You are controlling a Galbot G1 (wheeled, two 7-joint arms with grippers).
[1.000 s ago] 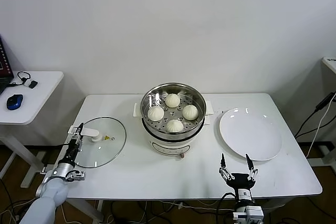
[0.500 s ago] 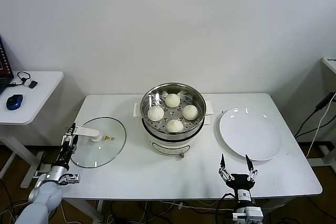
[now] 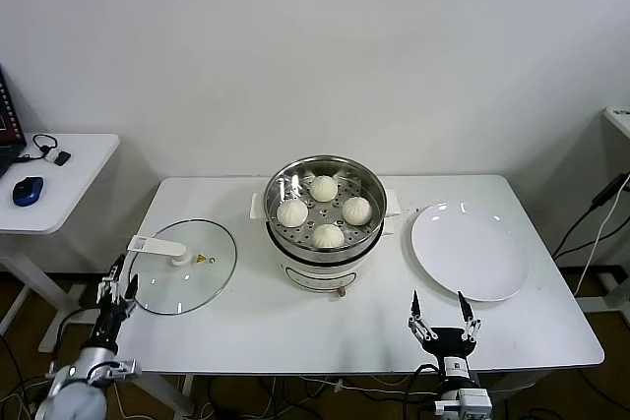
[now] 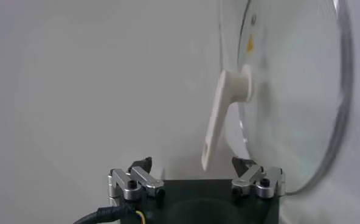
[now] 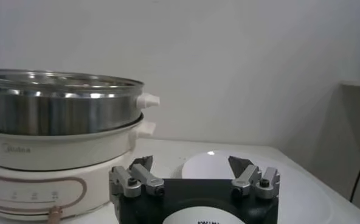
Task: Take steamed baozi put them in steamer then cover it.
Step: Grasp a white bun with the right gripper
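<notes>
Several white pleated baozi [image 3: 324, 187] lie on the perforated tray inside the shiny steamer [image 3: 324, 244] at the table's middle. The cover [image 3: 192, 272], a clear glass lid with a white handle [image 3: 157, 246], lies flat on the table to the steamer's left. My left gripper [image 3: 116, 287] stands open just off the table's left front edge, a short way from the handle tip and holding nothing. The left wrist view shows the handle [image 4: 219, 115] and glass lid [image 4: 295, 91] ahead of the open left gripper [image 4: 195, 164]. My right gripper [image 3: 439, 314] is open and empty at the front right.
A flat white plate [image 3: 471, 251] with nothing on it sits right of the steamer, also the plate [image 5: 210, 164] in the right wrist view beside the steamer [image 5: 58, 109]. A small side table [image 3: 69, 184] with a blue mouse stands at far left.
My left gripper has opened and drawn back from the lid's handle toward the front left, past the table edge. The lid stays flat. The right arm has not moved.
</notes>
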